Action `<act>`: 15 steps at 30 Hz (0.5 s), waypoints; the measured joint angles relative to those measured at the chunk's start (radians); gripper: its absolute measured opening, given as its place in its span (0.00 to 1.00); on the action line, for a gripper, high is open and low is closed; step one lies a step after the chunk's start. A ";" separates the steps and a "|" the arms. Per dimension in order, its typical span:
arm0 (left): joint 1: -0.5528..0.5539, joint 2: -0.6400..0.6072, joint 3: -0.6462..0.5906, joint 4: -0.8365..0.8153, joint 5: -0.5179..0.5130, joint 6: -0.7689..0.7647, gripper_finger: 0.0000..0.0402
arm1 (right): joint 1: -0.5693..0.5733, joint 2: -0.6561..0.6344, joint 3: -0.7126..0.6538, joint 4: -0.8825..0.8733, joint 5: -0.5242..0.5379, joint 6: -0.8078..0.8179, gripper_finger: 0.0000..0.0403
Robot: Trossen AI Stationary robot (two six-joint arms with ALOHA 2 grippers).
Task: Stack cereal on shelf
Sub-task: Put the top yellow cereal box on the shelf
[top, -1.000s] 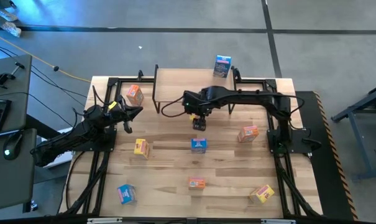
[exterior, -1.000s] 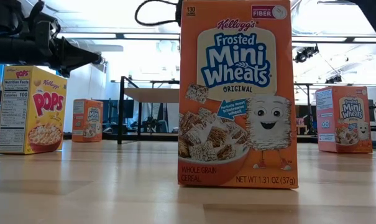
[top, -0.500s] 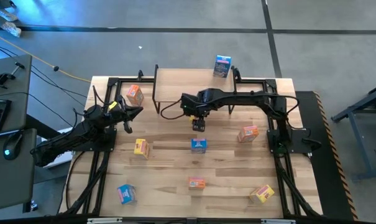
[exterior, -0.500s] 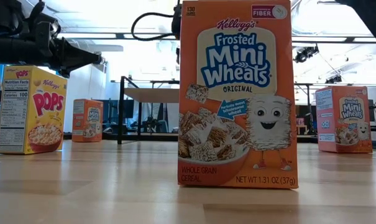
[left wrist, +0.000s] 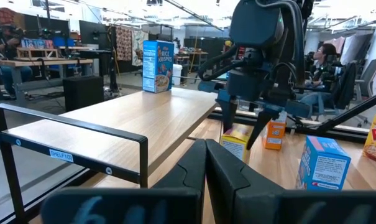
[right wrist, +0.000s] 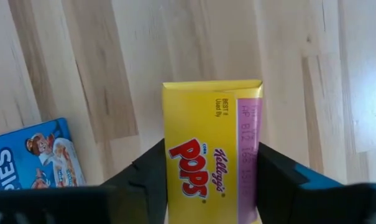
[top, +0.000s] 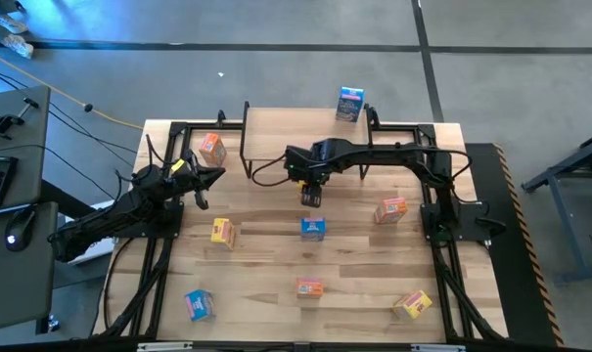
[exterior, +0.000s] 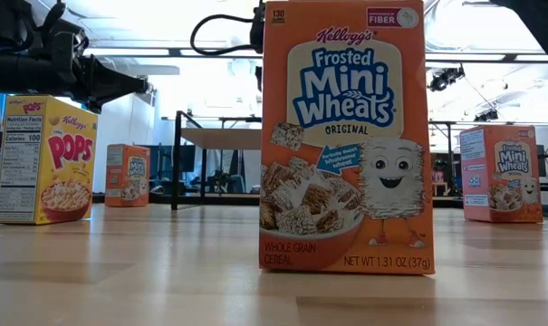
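Gripping a yellow box beside the shelf

Left arm idle at the left side of the table; left gripper (top: 209, 176) has its fingers pressed together, nothing in them, pointing toward the shelf (top: 296, 132). An orange box (top: 212, 149) stands near it, just left of the shelf. Further forward on the left: a yellow box (top: 223, 232) and a blue box (top: 199, 304).

Centre: right gripper (top: 311, 192) hangs just in front of the shelf. Wrist view shows its fingers (right wrist: 147, 171) against both sides of a yellow Pops box (right wrist: 211, 152), clamped on it. A blue box (top: 313, 228) stands on the table just in front, an orange box (top: 309, 288) nearer the front edge.

Right: one blue box (top: 350, 104) stands on the shelf's far right corner. An orange box (top: 391, 209) and a yellow box (top: 412, 304) lie on the table's right side.
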 joint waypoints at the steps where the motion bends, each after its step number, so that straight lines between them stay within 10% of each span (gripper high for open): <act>1: 0.000 0.000 0.000 0.000 0.000 0.000 0.01 | 0.000 0.000 0.000 -0.001 -0.001 0.001 0.40; 15: 0.000 0.000 0.000 -0.004 -0.015 0.006 0.01 | 0.036 -0.003 0.302 -0.245 -0.038 0.017 0.38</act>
